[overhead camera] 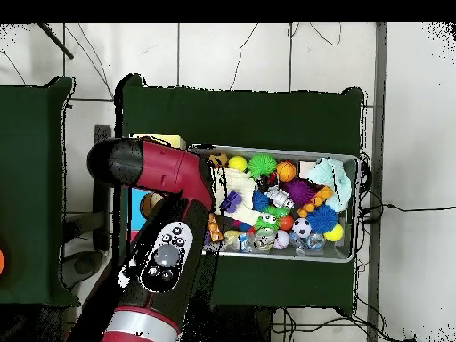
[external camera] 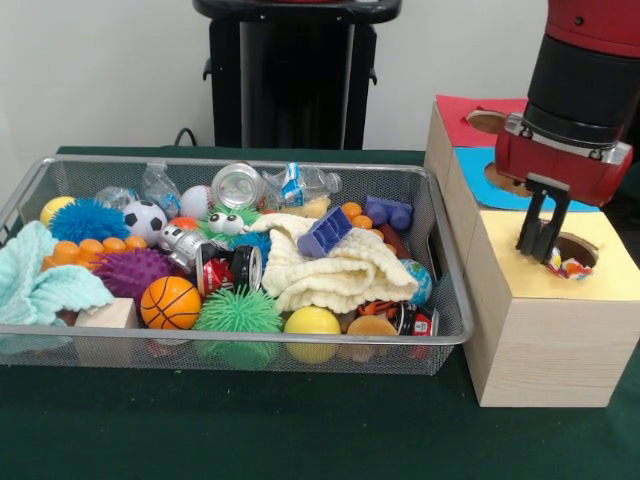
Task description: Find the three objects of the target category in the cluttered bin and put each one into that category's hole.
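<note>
The wire mesh bin [external camera: 240, 341] stands on the green table, full of toys; in the overhead view [overhead camera: 349, 161] it lies right of the arm. My gripper [external camera: 538, 252] hangs over the yellow-topped wooden box [external camera: 515, 272], at the left edge of its round hole [external camera: 583, 247]. It is shut, and beside it a colourful crinkled wrapper shows in the hole. No spotted fabric shows in the bin. In the overhead view the red arm [overhead camera: 165, 169] hides the gripper and the hole.
The blue-topped box [external camera: 478, 188] and the red-topped box [external camera: 455, 115] stand behind the yellow one. In the bin lie a cream knitted cloth [external camera: 335, 272], a mint-green towel [external camera: 40, 285], an orange basketball [external camera: 170, 302], spiky balls and plastic bottles [external camera: 300, 185].
</note>
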Tool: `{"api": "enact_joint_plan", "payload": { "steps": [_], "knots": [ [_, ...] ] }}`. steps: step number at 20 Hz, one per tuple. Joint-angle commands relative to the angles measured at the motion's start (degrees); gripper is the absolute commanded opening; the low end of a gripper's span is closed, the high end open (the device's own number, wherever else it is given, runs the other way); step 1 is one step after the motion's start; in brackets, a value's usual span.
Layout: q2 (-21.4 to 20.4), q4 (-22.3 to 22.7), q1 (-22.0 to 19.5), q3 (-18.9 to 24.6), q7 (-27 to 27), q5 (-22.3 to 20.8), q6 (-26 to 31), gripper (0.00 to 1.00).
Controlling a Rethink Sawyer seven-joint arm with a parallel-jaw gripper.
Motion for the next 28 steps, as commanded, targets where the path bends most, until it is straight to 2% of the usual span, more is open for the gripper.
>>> {"api": "enact_joint_plan", "payload": {
  "steps": [1, 9, 12, 15, 19, 25, 28],
  "knots": [
    [2.84, 5.93, 0.97, 5.61, 16.83, 2.91, -1.1, 0.0],
    [3.89, 5.69, 1.28, 5.81, 16.34, 4.21, -2.66, 0.0],
    [4.67, 5.07, 1.93, 4.74, 16.97, 4.22, -4.17, 0.0],
    [6.84, 3.02, 3.12, 1.81, 18.94, 3.68, -5.58, 0.0],
    [8.0, 2.1, 2.23, 2.33, 18.2, 3.96, -3.9, 0.0],
    [6.88, 3.02, 3.44, 0.95, 19.65, 4.22, -0.83, 0.0],
    [5.47, 3.51, 2.78, 2.02, 17.74, 3.78, 1.18, 0.0]
  ]
}}
